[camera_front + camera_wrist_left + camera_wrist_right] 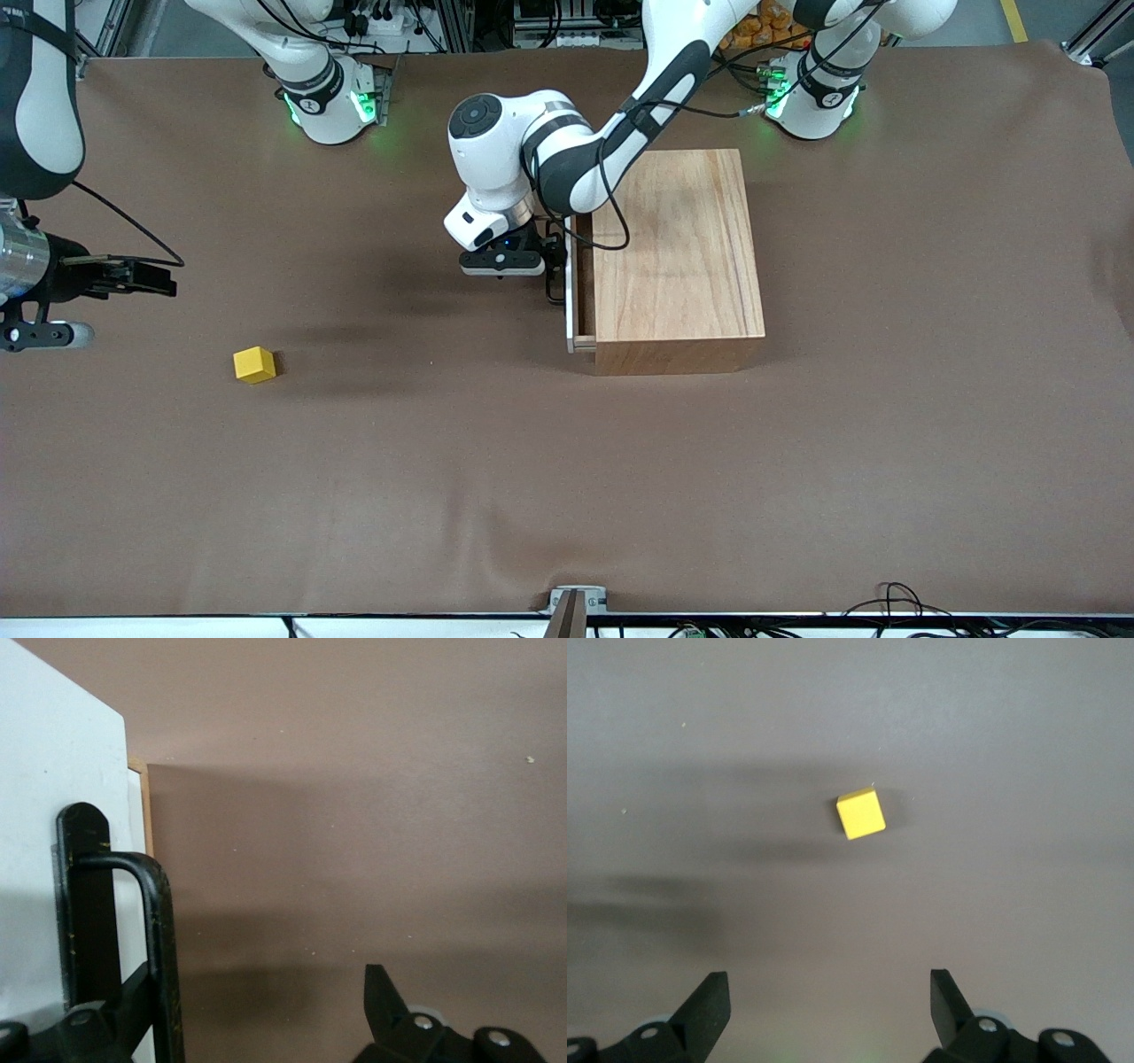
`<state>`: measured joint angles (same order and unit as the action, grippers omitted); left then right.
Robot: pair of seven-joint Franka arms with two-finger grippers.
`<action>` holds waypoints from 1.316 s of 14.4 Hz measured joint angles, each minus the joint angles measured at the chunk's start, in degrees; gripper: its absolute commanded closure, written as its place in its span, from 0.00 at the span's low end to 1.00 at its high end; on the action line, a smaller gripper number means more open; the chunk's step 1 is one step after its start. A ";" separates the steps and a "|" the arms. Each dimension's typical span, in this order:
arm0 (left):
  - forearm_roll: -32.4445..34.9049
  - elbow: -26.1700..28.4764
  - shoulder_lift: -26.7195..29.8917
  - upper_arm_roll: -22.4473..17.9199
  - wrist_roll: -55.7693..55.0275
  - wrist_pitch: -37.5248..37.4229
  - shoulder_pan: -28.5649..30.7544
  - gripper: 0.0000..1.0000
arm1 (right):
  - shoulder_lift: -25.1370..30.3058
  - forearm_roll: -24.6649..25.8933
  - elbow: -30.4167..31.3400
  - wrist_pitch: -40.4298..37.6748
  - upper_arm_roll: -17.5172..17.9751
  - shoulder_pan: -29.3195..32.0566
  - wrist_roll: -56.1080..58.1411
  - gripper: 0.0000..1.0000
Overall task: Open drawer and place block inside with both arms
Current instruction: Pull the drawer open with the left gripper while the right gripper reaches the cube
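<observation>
Drawer-opening step: left gripper [556,266], jaws spread around the drawer [573,292] handle, is pulling; right gripper [829,1014], jaws spread, moves toward the block [860,813]

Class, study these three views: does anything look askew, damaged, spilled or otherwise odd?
Nothing stands out. The drawer is only slightly out of the wooden box, with the open left gripper at its handle. The block sits squarely on the table ahead of the open right gripper.

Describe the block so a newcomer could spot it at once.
Start at the big wooden box mid-table, then look toward the right arm's end, slightly nearer the camera. The block sits alone on bare brown table: a small bright yellow cube, the only vivid colour there.
</observation>
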<state>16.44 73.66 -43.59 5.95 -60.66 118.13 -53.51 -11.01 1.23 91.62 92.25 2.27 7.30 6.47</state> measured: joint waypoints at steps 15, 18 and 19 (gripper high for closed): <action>0.00 0.01 -0.55 0.11 -1.04 6.84 -0.81 0.00 | -12.62 6.02 9.38 23.44 0.87 -2.96 3.01 0.00; 0.01 0.07 -0.63 -0.15 -1.58 8.33 -1.00 0.00 | -14.29 6.55 10.70 27.25 0.52 -1.92 9.46 0.00; 0.01 0.08 -0.68 -0.15 -2.23 9.15 -1.05 0.00 | -15.38 6.55 10.99 29.34 0.37 -0.74 12.45 0.00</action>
<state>16.45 73.74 -44.26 5.80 -62.89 127.28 -54.55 -26.39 7.78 102.60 121.59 2.63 6.56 18.92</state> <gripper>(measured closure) 0.000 0.000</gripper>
